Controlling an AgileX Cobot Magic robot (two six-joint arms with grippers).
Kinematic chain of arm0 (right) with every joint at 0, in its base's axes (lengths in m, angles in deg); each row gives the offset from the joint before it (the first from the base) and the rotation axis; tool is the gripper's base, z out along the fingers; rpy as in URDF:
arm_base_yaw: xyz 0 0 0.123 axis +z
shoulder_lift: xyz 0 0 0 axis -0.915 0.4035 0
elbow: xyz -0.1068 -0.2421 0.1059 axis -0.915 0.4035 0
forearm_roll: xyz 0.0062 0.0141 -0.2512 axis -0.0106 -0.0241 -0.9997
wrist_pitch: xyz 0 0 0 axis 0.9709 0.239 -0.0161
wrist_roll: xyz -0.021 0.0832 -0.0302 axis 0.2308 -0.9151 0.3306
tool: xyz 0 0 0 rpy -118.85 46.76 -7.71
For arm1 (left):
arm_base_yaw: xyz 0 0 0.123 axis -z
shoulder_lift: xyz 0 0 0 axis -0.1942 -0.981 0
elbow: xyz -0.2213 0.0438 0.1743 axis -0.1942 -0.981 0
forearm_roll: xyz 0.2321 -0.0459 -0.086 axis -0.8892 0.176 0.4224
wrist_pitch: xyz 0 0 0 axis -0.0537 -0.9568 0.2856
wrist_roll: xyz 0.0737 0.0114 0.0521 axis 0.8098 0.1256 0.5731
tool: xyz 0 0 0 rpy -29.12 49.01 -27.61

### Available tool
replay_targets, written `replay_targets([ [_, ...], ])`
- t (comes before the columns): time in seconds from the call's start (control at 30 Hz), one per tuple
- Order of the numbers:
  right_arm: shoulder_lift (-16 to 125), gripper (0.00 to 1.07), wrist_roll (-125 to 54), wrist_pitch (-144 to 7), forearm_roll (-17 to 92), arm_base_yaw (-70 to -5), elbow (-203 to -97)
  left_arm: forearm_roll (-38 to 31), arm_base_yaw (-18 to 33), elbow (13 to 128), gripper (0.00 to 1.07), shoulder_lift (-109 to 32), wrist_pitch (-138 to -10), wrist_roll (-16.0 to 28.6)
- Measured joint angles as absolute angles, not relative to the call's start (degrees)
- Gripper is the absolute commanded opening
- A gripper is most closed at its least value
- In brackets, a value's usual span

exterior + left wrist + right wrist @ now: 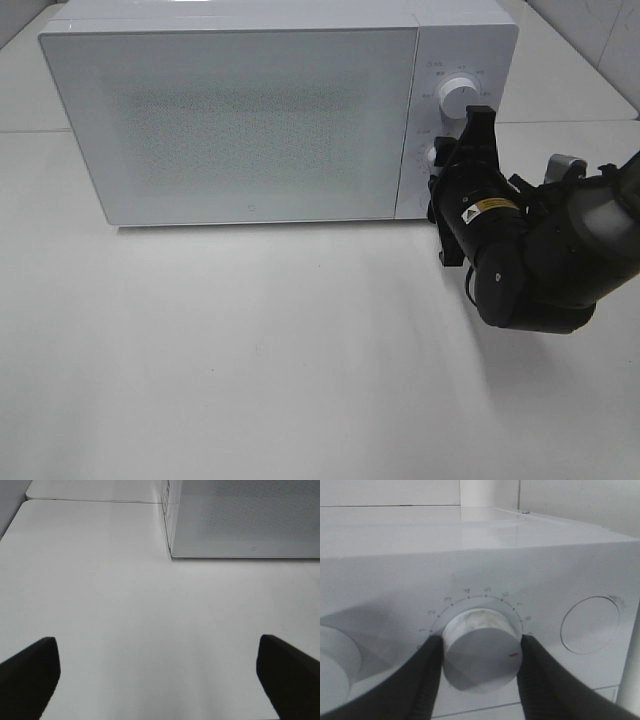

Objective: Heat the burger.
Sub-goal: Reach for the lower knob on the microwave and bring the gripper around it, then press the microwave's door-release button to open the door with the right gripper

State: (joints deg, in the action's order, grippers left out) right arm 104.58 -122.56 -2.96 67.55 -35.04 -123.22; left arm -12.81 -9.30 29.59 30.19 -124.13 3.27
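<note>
The burger is hidden; no view shows it. The white microwave (250, 110) stands at the back of the table with its frosted door (240, 120) closed. My right gripper (447, 168) is at the control panel, its two black fingers (427, 680) closed around the lower white knob (480, 652). The knob's red mark sits to one side below the dial numbers. The upper knob (456, 95) is untouched. My left gripper (157, 672) is open and empty over bare table, near the microwave's left front corner (172, 555). It is out of the exterior view.
The white table (250, 350) stretches in front of the microwave. The right arm's black wrist and elbow (540, 260) hang over the table's right side. A round button (590, 625) sits beside the gripped knob on the panel.
</note>
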Motion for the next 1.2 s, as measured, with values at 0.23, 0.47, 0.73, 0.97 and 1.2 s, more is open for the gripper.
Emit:
replay_targets([
  [0.23,104.58,0.09,-122.5,-2.96,68.18,-35.04,-123.22,-12.81,-9.3,29.59,1.0,30.19,-124.13,3.27],
  [0.47,104.58,0.27,-122.5,-2.96,68.35,-34.98,-123.22,-12.81,-9.3,29.59,1.0,30.19,-124.13,3.27],
  [0.73,104.58,0.42,-121.07,-2.96,69.04,-34.98,-123.28,-12.81,-9.3,29.59,1.0,30.19,-124.13,3.27],
  [0.97,104.58,0.53,-119.64,-3.19,68.81,-34.75,-123.39,-12.81,-9.3,29.59,1.0,30.19,-124.13,3.27],
  [1.2,104.58,0.67,-119.41,-3.42,68.64,-34.46,-123.39,-12.81,-9.3,29.59,1.0,30.19,-124.13,3.27],
])
